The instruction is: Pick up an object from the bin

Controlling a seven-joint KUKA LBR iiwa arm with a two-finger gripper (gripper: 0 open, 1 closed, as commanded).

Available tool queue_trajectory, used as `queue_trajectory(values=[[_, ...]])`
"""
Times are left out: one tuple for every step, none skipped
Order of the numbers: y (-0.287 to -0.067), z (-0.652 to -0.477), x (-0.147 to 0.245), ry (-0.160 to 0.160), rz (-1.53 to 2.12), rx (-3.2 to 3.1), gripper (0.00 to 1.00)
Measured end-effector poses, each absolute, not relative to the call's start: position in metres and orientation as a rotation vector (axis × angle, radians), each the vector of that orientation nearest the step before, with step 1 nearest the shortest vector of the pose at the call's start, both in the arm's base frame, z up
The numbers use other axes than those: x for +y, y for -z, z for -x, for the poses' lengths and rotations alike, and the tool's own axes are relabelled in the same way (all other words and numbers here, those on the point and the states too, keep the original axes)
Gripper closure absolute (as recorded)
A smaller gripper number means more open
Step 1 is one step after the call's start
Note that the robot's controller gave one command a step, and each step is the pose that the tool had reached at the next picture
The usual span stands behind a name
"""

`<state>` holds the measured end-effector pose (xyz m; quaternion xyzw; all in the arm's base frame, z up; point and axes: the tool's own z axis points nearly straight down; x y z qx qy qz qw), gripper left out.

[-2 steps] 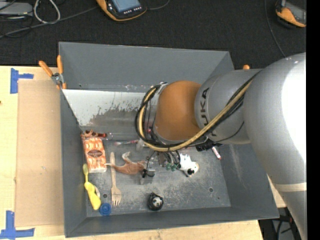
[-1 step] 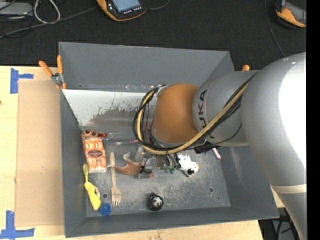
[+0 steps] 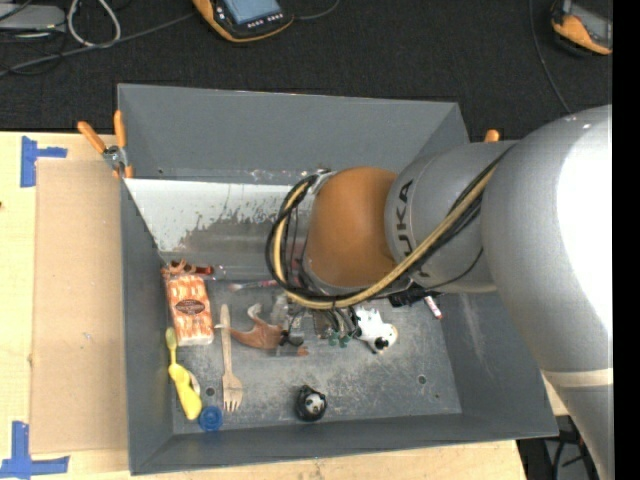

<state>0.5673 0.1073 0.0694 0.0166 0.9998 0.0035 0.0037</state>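
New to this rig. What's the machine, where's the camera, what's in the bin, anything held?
The big grey thing reaching in from the right is a robot arm; the orange dome and cables belong to its wrist. One camera looks down on a grey metal bin from above, slightly to one side. On its floor lie an orange-and-white packet, a yellow plastic piece, a blue cap, a pale fork, a curved brown piece, a black round thing and a white-and-black toy. The end effector hangs under the dome, low beside the brown piece; the wrist hides much of it, so I cannot tell whether it holds anything.
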Motion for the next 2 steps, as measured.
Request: queue_trajectory(values=[[-0.141,-0.585,0.105,-0.010,-0.072,3.136,1.00],[-0.222,-0.602,0.130,-0.009,0.115,3.142,1.00]])
